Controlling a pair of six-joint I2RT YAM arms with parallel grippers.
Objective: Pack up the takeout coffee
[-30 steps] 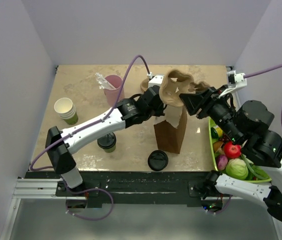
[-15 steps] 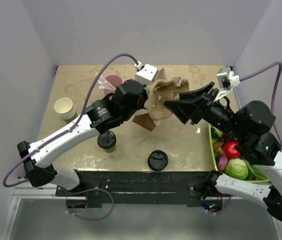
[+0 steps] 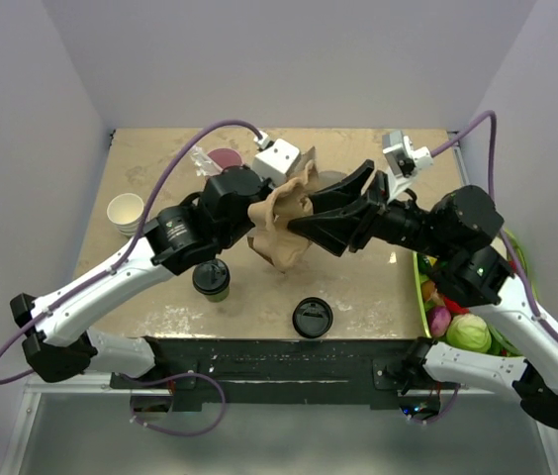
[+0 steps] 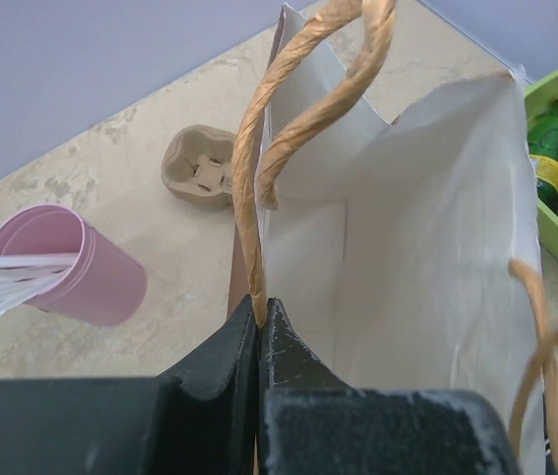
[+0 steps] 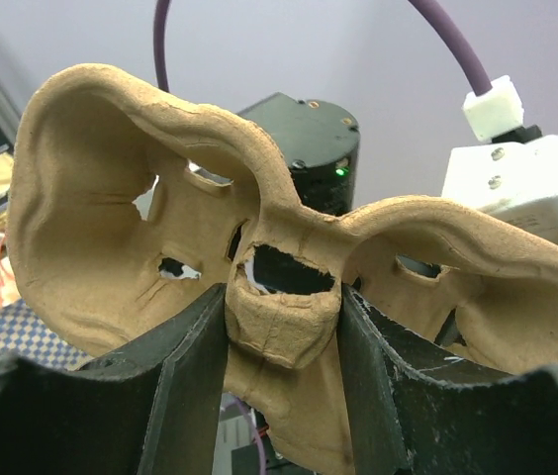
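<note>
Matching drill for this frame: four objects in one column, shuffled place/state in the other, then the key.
1. brown paper bag with twisted handles
2. lifted tan moulded-pulp cup carrier
3. olive-green paper cup with black lid
4. pink plastic tumbler

A. on the table, towards its near edge, untouched
B. clamped in the right gripper
C. holds white wrapped straws
D. handle pinched in the left gripper

Pairs: 1-D, 2-B, 3-A, 4-C

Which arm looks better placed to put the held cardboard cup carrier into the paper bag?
The right arm. Its jaws clamp the cup carrier close to the paper bag; the left arm is busy, jaws shut on the bag's handle.
</note>
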